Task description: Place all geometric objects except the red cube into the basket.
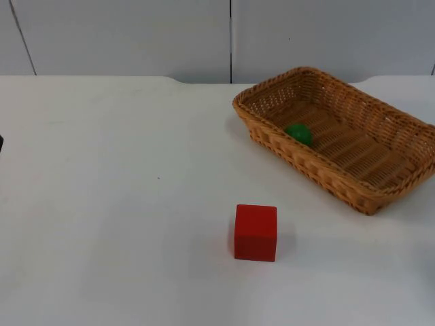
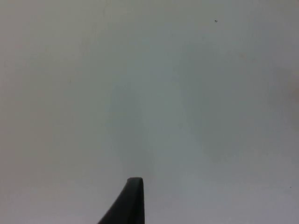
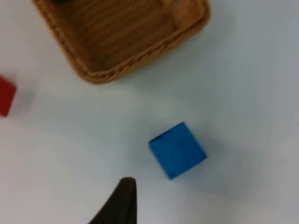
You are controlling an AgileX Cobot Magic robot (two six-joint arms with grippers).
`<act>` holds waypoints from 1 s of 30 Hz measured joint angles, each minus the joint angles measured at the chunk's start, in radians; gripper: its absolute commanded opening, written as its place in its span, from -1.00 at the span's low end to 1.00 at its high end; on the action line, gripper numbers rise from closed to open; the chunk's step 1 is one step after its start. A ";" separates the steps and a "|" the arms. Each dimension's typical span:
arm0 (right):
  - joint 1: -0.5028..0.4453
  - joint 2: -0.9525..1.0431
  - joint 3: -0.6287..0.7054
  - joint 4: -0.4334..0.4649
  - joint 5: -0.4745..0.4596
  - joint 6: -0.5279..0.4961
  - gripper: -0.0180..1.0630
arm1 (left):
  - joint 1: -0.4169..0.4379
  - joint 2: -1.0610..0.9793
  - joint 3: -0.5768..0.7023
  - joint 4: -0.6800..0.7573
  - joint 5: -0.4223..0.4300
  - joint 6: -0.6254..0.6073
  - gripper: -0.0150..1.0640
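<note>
A woven wicker basket (image 1: 370, 197) stands at the right of the table, set at an angle. A green ball (image 1: 299, 134) lies inside it against the near-left wall. The red cube (image 1: 255, 232) sits on the table in front of the basket's left end. In the right wrist view a blue cube (image 3: 177, 150) rests on the table a short way off the basket's corner (image 3: 100, 74). My right gripper (image 3: 119, 203) hangs above the table just short of the blue cube. The red cube's edge (image 3: 5, 95) is off to one side there. My left gripper (image 2: 128, 200) hangs over bare table.
The white table top (image 1: 102, 204) stretches wide to the left of the red cube. The grey partition wall (image 1: 136, 34) closes off the far edge behind the basket.
</note>
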 measured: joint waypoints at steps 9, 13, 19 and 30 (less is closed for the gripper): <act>0.000 0.269 0.000 0.103 0.087 -0.231 0.98 | 0.000 0.000 0.000 0.002 0.000 0.000 0.98; 0.000 0.399 -0.014 0.100 0.082 -0.273 0.98 | 0.000 0.000 0.000 0.002 0.000 0.000 0.98; 0.000 0.609 -0.094 0.052 0.062 -0.242 0.98 | 0.000 0.000 0.000 0.002 0.000 0.000 0.98; 0.026 0.718 -0.102 -0.065 -0.055 -0.123 0.98 | 0.000 0.000 0.000 0.000 0.000 0.000 0.98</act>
